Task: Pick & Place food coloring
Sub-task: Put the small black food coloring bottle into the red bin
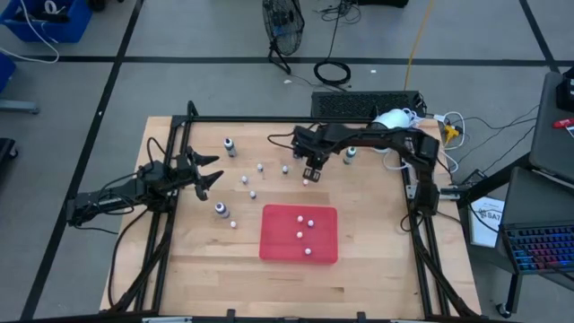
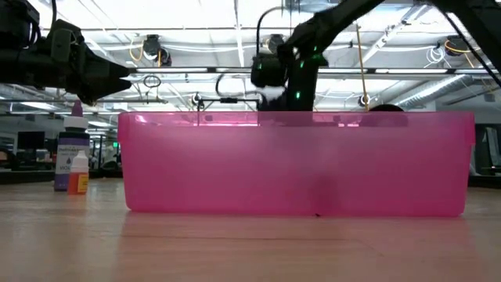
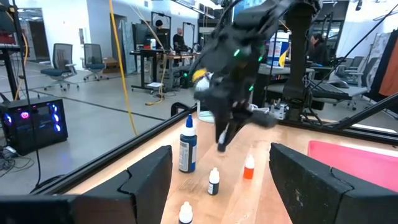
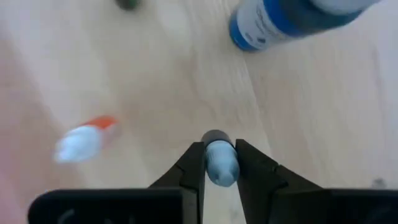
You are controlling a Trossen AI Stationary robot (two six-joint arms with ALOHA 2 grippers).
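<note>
Your right gripper (image 4: 219, 163) is clenched on a small bottle (image 4: 220, 163), upright between the fingers at upper centre of the high view, and the red tray (image 1: 280, 247) lies straight below it in frame, while your left gripper (image 1: 208, 172) waits released at left.
</note>
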